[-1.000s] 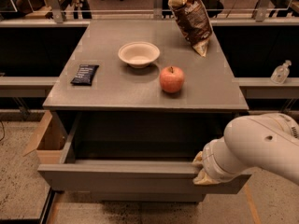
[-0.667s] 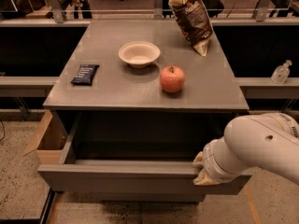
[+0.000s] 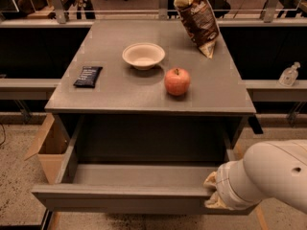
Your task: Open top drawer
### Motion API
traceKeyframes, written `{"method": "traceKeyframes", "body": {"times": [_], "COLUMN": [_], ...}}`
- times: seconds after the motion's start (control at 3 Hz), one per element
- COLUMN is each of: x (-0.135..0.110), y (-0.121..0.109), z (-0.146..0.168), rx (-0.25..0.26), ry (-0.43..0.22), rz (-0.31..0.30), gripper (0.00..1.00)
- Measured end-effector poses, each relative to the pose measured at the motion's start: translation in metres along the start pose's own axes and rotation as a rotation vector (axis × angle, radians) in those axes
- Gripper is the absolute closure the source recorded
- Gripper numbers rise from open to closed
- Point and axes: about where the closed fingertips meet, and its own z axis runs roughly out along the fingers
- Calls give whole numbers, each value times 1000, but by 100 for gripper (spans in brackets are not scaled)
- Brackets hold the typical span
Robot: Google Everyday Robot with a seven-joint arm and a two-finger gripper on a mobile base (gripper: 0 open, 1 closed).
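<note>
The top drawer (image 3: pixel 120 198) is a wide grey box with a plain flat front panel. It stands pulled far out from under the grey cabinet top (image 3: pixel 144 87), and its inside looks empty. My gripper (image 3: pixel 211 193) is at the right end of the drawer's front panel, at its top edge. The white arm (image 3: pixel 268 178) comes in from the lower right and hides most of the gripper.
On the cabinet top stand a white bowl (image 3: pixel 143 55), a red apple (image 3: pixel 177 80), a dark snack bar (image 3: pixel 88 75) and a brown chip bag (image 3: pixel 196 16). A cardboard box (image 3: pixel 48 147) sits on the floor at the left. A small bottle (image 3: pixel 289 74) stands on the right ledge.
</note>
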Motion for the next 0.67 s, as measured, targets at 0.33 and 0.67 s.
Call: {"method": "traceKeyframes", "body": {"times": [0.33,0.67], "x": [-1,-1], "y": [0,0], "z": [-3,-4], "rx": [0,2], "ry": [0,2], "rz": [0,-2], "gripper": [100,82]}}
